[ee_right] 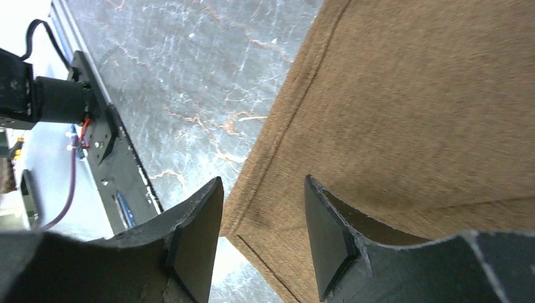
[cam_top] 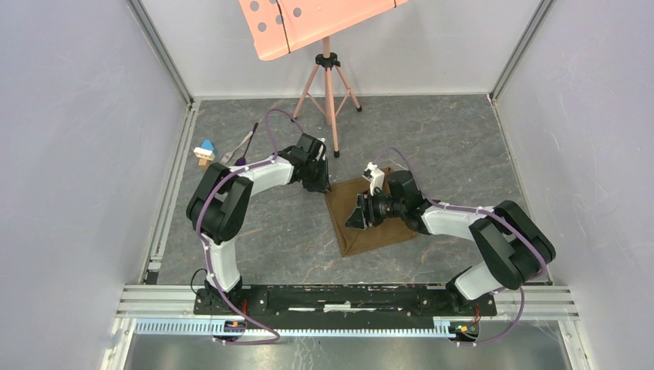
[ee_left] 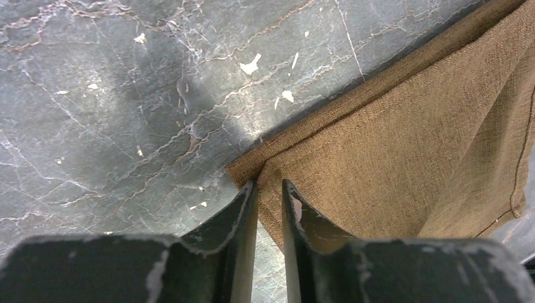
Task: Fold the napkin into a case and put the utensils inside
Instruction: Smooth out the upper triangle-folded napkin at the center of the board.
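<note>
A robot lab test cell. Blank pale walls [cam_top: 77, 154] in aluminium framing [cam_top: 160, 50] box in a marble-look surface [cam_top: 432, 131]. Two arms [cam_top: 224, 204] with exposed purple cables [cam_top: 202, 231] are bolted to a black base plate [cam_top: 339, 299] on slotted rails. A pink perforated board [cam_top: 308, 23] on a tripod [cam_top: 329, 77] stands at the back. The only loose things are props: a napkin [cam_top: 362, 239], some utensils and a toy block [cam_top: 204, 152].

A dark grey, marble-veined surface [cam_top: 463, 139] spreads wall to wall, flecked with white chips. Plain pale walls [cam_top: 77, 116] close it on three sides, with aluminium framing [cam_top: 162, 55] in the corners. By the far wall stands a salmon-pink music stand [cam_top: 308, 23] with a perforated desk and tripod legs [cam_top: 328, 92]. The light is soft and even.
</note>
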